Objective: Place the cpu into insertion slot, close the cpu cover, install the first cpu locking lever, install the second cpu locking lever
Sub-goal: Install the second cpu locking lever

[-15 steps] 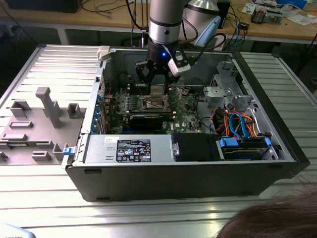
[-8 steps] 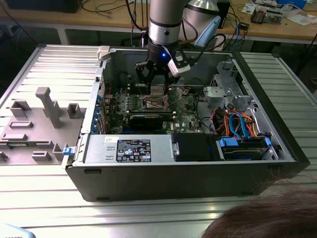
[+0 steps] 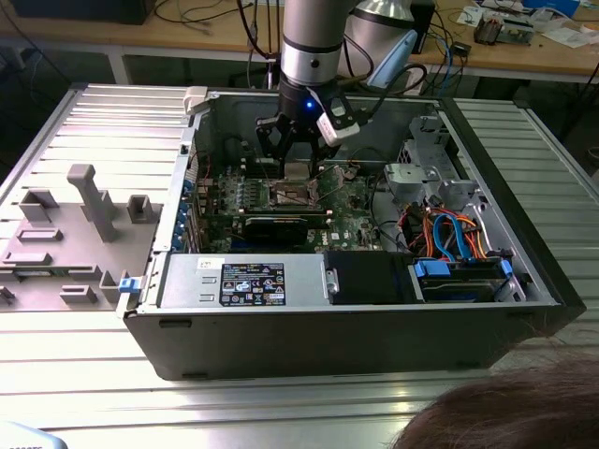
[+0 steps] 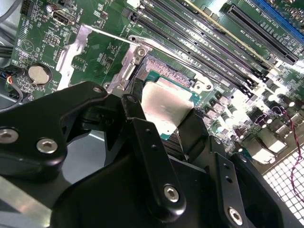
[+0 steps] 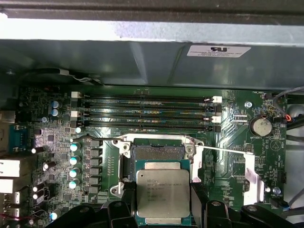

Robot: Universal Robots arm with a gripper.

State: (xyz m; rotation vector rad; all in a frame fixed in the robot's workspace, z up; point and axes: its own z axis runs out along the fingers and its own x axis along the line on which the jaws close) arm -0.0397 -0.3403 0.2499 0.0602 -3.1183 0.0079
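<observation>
On the ribbed metal bench [image 3: 84, 374] lay an open computer case [image 3: 328, 341], wooden desks [image 3: 187, 37] behind it. Inside, the gripper [image 3: 298, 161] pinched the cpu [image 5: 162, 190] between its jaws, over the insertion slot [image 5: 159, 152]. A white label [image 5: 218, 51] on the case wall showed in the first wrist view, its print unreadable.

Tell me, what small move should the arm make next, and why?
The black tool grips the small square silver-grey chip by two opposite edges, while the dark, metal-rimmed square socket lies partly uncovered and seems offset from it. So I would likely shift the chip across until it is squarely over the socket.
</observation>
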